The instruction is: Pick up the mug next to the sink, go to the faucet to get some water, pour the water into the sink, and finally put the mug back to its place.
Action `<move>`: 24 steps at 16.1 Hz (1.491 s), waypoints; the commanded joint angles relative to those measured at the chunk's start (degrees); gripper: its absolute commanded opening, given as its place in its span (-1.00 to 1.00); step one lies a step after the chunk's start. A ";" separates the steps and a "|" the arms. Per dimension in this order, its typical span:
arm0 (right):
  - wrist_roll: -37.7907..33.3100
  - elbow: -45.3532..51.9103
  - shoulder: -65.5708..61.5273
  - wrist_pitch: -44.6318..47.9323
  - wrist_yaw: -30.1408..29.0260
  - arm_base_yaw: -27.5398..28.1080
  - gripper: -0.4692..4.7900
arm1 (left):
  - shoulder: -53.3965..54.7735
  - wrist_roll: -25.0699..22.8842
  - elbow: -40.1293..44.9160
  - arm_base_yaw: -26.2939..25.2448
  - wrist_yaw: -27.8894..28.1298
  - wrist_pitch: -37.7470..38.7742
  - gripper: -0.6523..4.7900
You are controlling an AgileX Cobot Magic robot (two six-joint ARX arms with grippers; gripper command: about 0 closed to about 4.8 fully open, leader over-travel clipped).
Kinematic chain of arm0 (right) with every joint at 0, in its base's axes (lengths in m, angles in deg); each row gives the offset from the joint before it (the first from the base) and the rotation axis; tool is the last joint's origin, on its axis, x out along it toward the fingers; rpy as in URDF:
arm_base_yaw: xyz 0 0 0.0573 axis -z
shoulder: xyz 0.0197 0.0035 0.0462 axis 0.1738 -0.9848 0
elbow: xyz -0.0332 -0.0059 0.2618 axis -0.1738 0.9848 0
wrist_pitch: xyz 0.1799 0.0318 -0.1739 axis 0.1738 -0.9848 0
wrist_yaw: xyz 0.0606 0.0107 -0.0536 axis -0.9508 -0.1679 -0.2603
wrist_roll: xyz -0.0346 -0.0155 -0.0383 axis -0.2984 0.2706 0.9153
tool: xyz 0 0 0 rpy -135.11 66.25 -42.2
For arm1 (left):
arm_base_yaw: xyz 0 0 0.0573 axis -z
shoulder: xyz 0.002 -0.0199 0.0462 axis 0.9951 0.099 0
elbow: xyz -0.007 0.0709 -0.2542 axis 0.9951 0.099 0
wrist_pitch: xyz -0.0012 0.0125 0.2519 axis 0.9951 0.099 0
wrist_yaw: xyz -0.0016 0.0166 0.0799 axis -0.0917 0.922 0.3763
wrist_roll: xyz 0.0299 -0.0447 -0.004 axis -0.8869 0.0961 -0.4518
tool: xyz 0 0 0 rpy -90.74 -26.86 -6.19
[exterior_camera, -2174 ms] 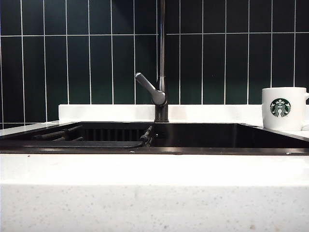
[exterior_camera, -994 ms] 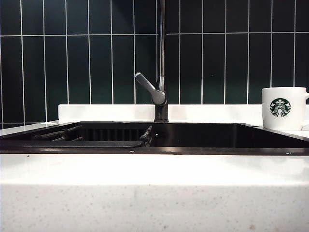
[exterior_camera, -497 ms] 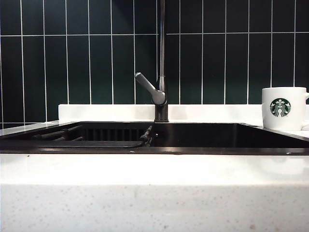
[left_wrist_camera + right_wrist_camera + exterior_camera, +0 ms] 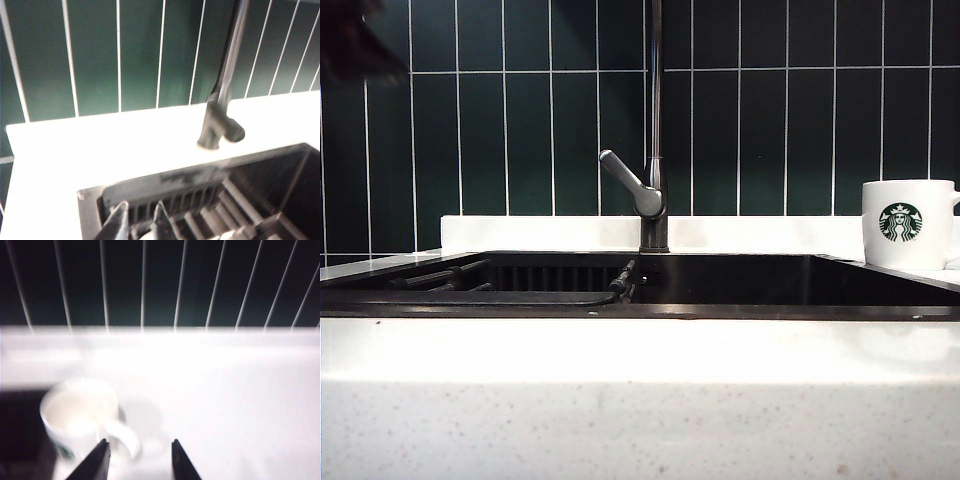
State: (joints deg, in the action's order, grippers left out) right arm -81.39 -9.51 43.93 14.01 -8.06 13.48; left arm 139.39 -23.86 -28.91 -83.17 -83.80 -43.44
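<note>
Mug (image 4: 82, 417) beside open right claw (image 4: 138, 460), untouched

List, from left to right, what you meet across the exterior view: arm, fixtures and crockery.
Blurred dark arm at the top corner → rack bars inside the sink → faucet lever handle → faucet → mug on the counter beside the sink.
</note>
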 commanded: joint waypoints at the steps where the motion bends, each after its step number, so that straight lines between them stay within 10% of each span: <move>1: 0.48 -0.37 -9.60 1.27 0.72 0.52 -0.17 | 8.98 -3.78 -5.97 0.15 -3.28 -1.29 -0.52; 9: -4.44 -0.33 -30.45 15.41 1.18 0.48 0.03 | 21.70 -7.82 -19.56 1.29 -4.33 -1.88 -0.51; 24: -4.42 -0.37 -47.71 34.95 1.22 0.48 0.03 | 24.98 -7.78 -20.31 2.99 -7.30 -2.05 -0.34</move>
State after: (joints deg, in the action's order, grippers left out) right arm -85.60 -9.57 -3.74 46.97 -7.08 14.02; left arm 164.15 -31.49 -49.00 -80.22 -90.68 -44.91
